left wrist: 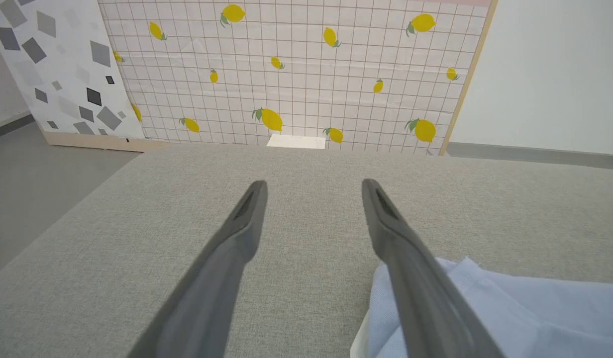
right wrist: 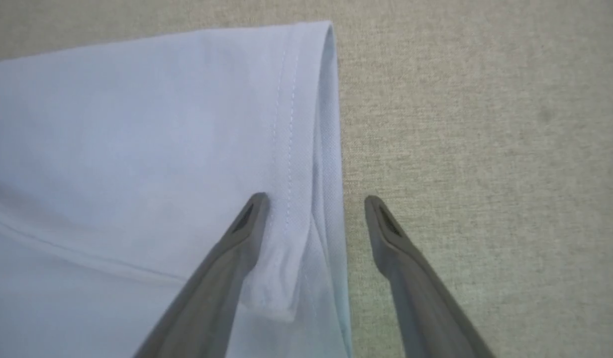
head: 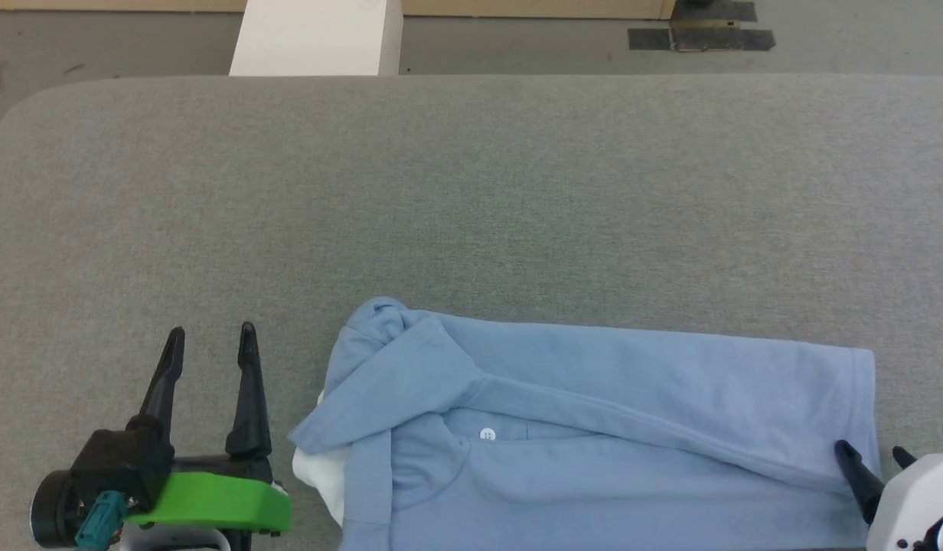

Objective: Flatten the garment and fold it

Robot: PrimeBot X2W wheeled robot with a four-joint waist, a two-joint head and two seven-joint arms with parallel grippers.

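From the head: the garment (head: 594,398), low on the grey table (head: 471,191), close to the near edge and partly cut off by the bottom of the picture. Lies flat and smooth, folded into one long band. Stretches long-ways from side to side, with the neck end toward the left and the hem (head: 862,398) toward the right. Shows a bit of white cloth poking out from underneath (head: 318,471) and one small white button (head: 487,435) at the neck end. Left gripper (head: 211,329) just beside that end, over bare table, jaws wide apart, holding nothing. Right gripper (head: 868,451) at the hem end, tips over the cloth.

From the left wrist: left gripper (left wrist: 314,184) spread wide, with only table between the fingers. A corner of the garment (left wrist: 535,313) low on the right, behind one finger.

From the right wrist: right gripper (right wrist: 314,199) open too, pinching nothing. One finger over the garment (right wrist: 137,124), the other over bare table, the stitched hem edge in between.

Looks flattened already, with a first fold made. Probably left to do: folding one end over the other to make it short, then tidying up.
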